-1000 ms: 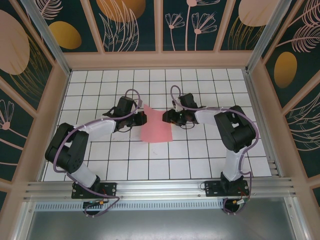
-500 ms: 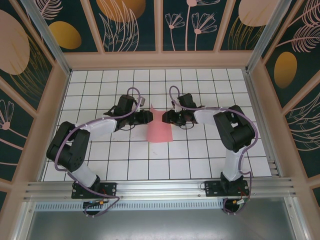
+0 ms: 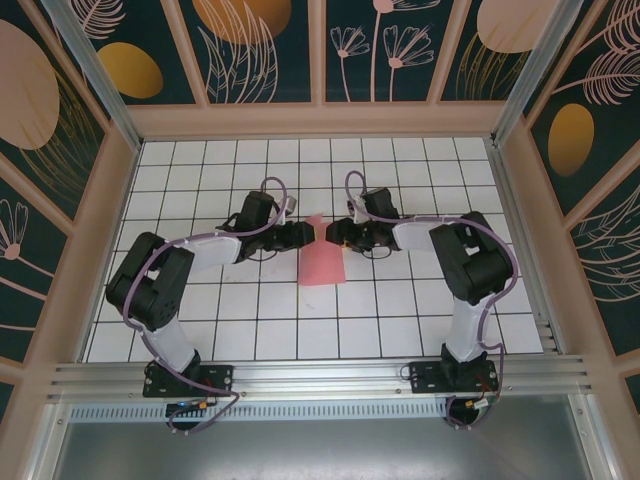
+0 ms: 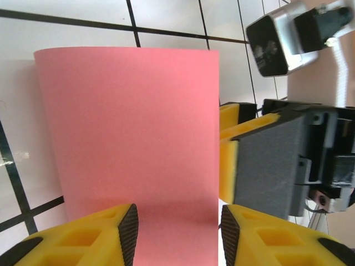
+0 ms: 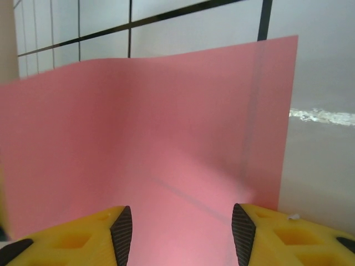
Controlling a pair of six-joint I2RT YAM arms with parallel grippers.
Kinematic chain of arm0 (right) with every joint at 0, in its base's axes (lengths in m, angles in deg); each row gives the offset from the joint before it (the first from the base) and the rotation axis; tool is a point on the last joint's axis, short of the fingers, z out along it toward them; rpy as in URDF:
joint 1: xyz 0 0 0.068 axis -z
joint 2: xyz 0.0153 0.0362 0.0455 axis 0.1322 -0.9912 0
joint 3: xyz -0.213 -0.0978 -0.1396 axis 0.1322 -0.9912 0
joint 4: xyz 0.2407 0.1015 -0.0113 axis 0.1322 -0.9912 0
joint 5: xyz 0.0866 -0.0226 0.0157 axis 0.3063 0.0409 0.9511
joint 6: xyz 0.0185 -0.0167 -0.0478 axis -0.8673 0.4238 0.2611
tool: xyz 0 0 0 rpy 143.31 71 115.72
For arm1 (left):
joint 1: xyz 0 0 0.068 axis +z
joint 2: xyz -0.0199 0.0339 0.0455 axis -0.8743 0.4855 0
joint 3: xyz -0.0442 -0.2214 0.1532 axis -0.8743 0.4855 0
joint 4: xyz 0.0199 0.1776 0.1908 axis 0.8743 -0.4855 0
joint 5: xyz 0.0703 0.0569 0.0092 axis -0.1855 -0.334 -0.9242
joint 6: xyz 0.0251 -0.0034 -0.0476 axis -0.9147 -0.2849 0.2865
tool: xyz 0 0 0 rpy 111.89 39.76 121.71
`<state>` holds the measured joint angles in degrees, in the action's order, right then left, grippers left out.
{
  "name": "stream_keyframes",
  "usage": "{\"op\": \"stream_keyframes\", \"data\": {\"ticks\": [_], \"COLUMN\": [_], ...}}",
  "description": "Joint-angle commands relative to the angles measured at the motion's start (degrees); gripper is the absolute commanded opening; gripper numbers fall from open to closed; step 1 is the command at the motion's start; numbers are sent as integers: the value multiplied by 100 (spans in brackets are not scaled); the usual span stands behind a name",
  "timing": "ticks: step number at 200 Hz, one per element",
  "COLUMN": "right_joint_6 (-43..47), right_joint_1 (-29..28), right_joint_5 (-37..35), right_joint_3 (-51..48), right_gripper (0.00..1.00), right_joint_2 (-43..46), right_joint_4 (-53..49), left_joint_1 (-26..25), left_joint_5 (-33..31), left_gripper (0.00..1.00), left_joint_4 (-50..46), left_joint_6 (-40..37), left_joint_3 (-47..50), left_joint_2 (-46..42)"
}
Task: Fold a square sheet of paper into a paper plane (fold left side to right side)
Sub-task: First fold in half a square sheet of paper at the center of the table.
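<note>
Inspection at the left-to-right fold: the square sheet of paper (image 3: pixel 322 262) lies near the middle of the table (image 3: pixel 400 310). From above it reads as a narrow pink strip about one tile wide, so the left half appears to be laid over the right but not yet pressed flat. The left gripper (image 3: pixel 304 235) and right gripper (image 3: pixel 332 233) face each other at the strip's far end, close together, with the rest of the paper running toward the near edge. In the left wrist view the left gripper (image 4: pixel 177 230) has its jaws apart. The pink surface (image 4: pixel 127 127) spans the gap between the yellow fingertips (image 4: pixel 126 224) and rises ahead in a loose curve, and nothing is pinched. The opposing gripper's yellow pad sits just beside the sheet's right edge; actual contact cannot be confirmed. In the right wrist view the right gripper (image 5: pixel 182 233) is likewise spread and not clamping. The paper (image 5: pixel 155 138) stands between and beyond its fingertips, with a faint slanted line across it. Judgement: doing this step well means bringing the free edge square onto the edge beneath before any pressure is applied. The fold line is then flattened with a low, even sweep, one finger steadying the sheet. Risk noted: the thin paper may spring back or skew if pressed while bowed.
</note>
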<state>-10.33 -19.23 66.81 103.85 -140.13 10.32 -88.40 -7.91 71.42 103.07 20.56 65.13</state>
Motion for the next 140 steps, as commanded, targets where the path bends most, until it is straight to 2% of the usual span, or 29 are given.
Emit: {"op": "stream_keyframes", "data": {"ticks": [1, 32, 62, 96, 140], "right_joint_6": [-108, -234, -634, -1132, -1381], "right_joint_1": [115, 263, 301, 214, 71], "right_joint_5": [194, 221, 535, 716, 824], "right_joint_3": [-167, -435, -718, -842, -702], "right_gripper": [56, 58, 60, 53, 46], "right_joint_2": [409, 771, 987, 874, 537], "right_joint_4": [384, 634, 1240, 1874, 2140], "left_joint_1": [-50, -60, -68, -73, -79], "left_joint_5": [173, 169, 136, 117, 89], "left_gripper": [48, 48, 48, 47, 44], "left_joint_4": [279, 274, 272, 264, 228], "left_joint_6": [141, 158, 163, 160, 147], "left_joint_3": [-180, -261, -287, -287, -288], "left_joint_2": [142, 233, 267, 284, 272]}}
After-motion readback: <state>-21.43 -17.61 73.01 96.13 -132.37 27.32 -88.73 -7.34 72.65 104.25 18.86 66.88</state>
